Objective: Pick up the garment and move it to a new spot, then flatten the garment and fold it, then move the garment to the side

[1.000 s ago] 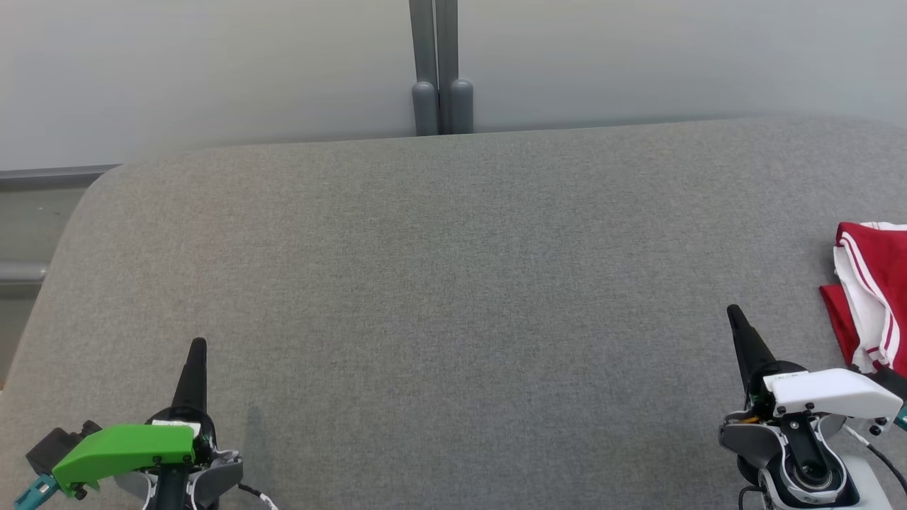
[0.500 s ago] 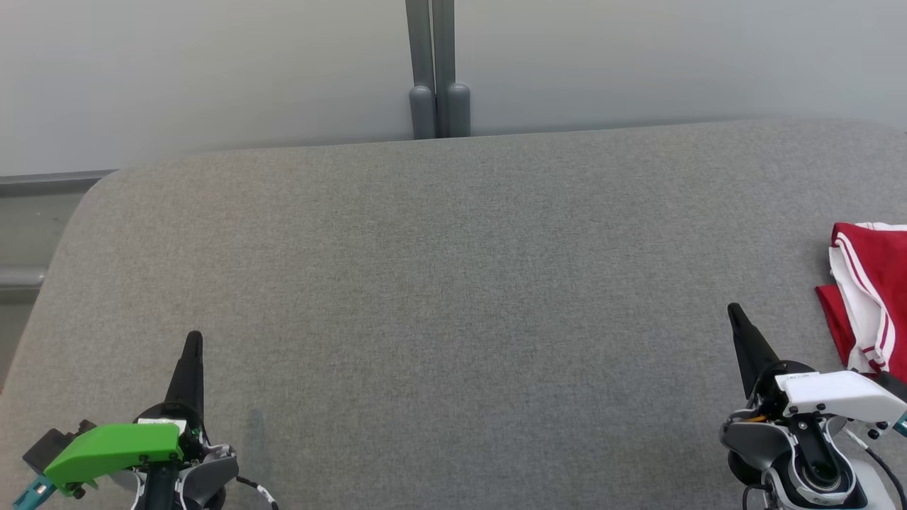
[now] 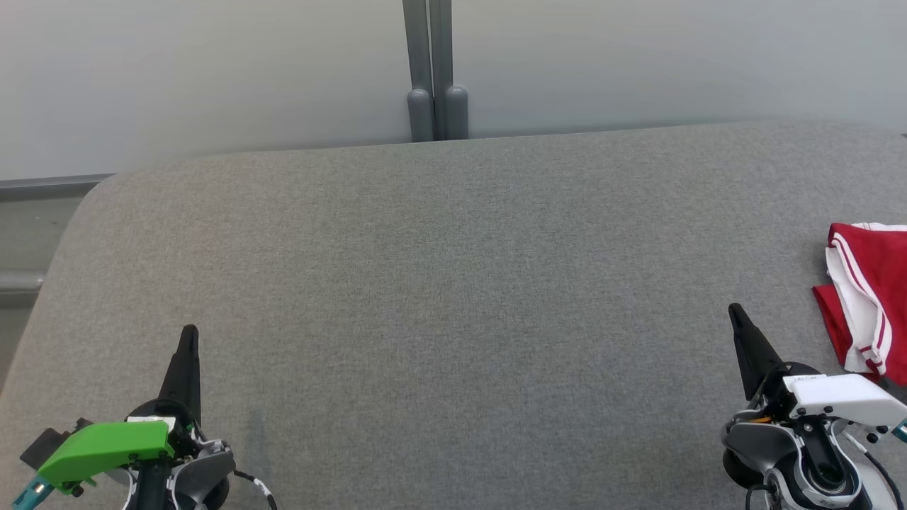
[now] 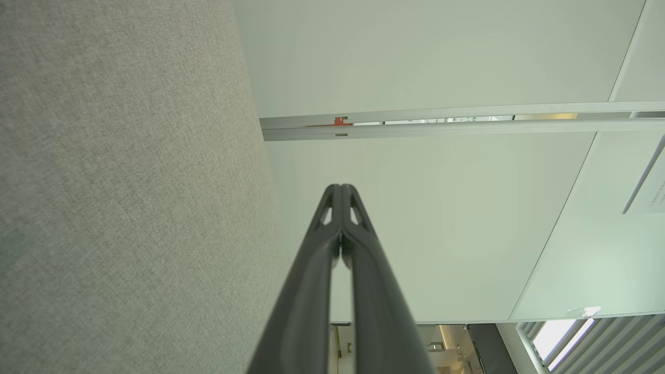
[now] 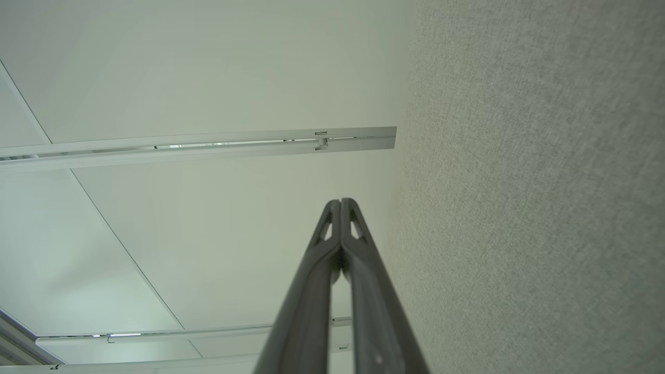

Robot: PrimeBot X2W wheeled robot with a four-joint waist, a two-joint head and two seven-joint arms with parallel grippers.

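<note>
Two pincers are seen low over the grey fabric-covered worktop (image 3: 453, 283), each clenched on nothing, fingers pressed together: the left pincer (image 3: 188, 340) by its green housing, the right pincer (image 3: 737, 319) by its white one. A red garment with white stripes (image 3: 868, 290) lies folded at the worktop's far right edge, cut off by the head view's border, so its full extent cannot be told. It lies just beside the right pincer, to that pincer's right and slightly ahead, its visible length running away from the robot. The right arm is judged much the nearer for the pick-up
</note>
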